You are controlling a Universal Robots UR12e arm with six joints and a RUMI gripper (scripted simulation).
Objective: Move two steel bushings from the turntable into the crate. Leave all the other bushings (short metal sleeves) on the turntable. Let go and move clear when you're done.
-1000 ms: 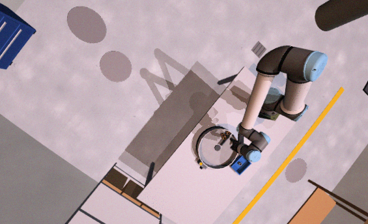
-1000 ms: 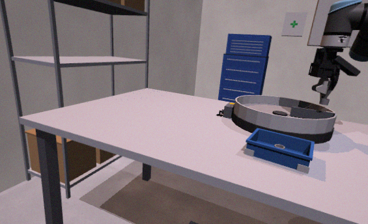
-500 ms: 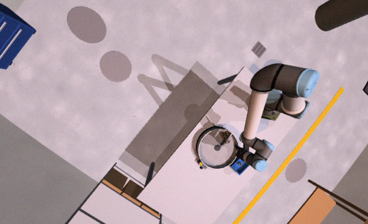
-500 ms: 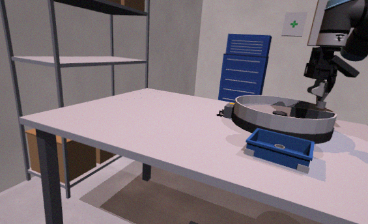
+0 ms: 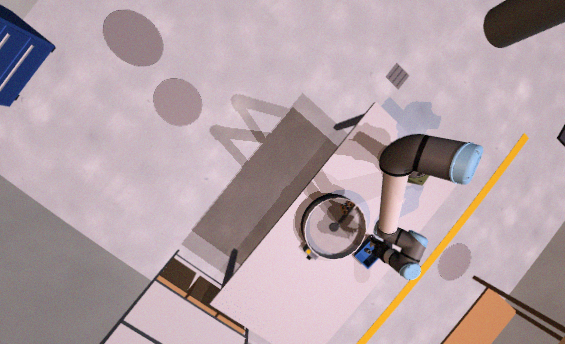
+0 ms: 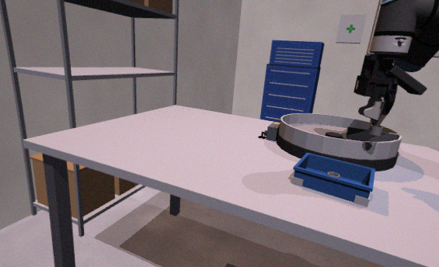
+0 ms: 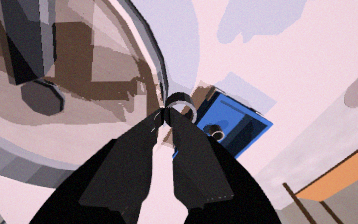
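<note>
My gripper (image 6: pixel 375 123) (image 7: pixel 167 109) is shut on a steel bushing (image 6: pixel 377 131) (image 7: pixel 194 113), a grey ring at the fingertips. It appears at the crate side of the turntable (image 5: pixel 325 246) (image 6: pixel 314 132) (image 7: pixel 100 147), near its rim; the exact height is hard to tell. The blue crate (image 5: pixel 362 259) (image 6: pixel 324 187) (image 7: pixel 231 112) stands on the table just outside the turntable. One bushing (image 6: pixel 333 175) (image 7: pixel 212 129) lies in the crate. Other bushings (image 5: pixel 347 206) sit in a cluster on the turntable; in the wrist view only an orange edge shows at the top left corner.
The turntable has a raised wall, a dark round hub (image 5: pixel 334 226) (image 7: pixel 42 97) and a dark upright divider (image 7: pixel 22 42) beside the hub. A small box with a yellow top (image 5: pixel 308 251) (image 6: pixel 273 132) is at the turntable's outer side. A shelf rack (image 6: pixel 99 74) stands beyond the table's end.
</note>
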